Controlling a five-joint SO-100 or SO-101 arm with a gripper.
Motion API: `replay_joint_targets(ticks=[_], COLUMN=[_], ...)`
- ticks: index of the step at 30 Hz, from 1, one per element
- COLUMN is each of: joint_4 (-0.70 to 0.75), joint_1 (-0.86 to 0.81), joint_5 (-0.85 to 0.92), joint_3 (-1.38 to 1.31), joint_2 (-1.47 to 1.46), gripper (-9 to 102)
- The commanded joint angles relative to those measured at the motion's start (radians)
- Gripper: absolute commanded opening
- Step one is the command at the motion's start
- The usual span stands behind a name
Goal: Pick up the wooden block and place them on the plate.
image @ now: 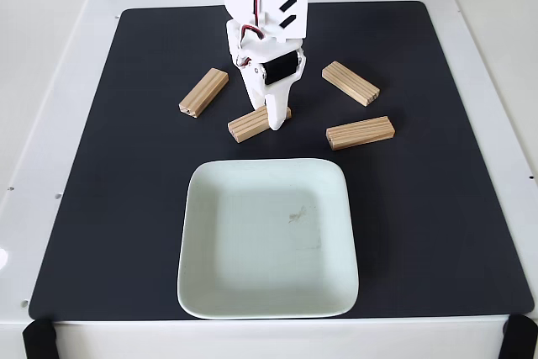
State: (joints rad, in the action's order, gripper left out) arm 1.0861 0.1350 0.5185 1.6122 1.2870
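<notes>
White table (50, 81) covered by black mat (437, 208). Gripper (271, 115) lowered onto middle block (250, 124), fingers seen astride it; firm grasp cannot be told. Three more blocks laid flat on mat: one at left (203, 92), two at right (350, 83) (361, 133). Plate (202, 292) seen just below middle block, nothing on it.
</notes>
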Motion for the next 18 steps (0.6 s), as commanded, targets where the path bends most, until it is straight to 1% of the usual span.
replay_joint_targets(ticks=[1, 6, 10, 15, 18], joint_4=[-0.051, -0.127, -0.135, -0.146, -0.209], joint_1=[-0.002, 0.023, 0.052, 0.055, 0.055], joint_5=[-0.002, -0.114, -0.195, -0.348, -0.465], joint_3=[-0.011, -0.005, -0.029, -0.19, -0.321], joint_2=[0.083, 0.354, 0.505, 0.495, 0.391], gripper=[0, 0, 0, 0, 0])
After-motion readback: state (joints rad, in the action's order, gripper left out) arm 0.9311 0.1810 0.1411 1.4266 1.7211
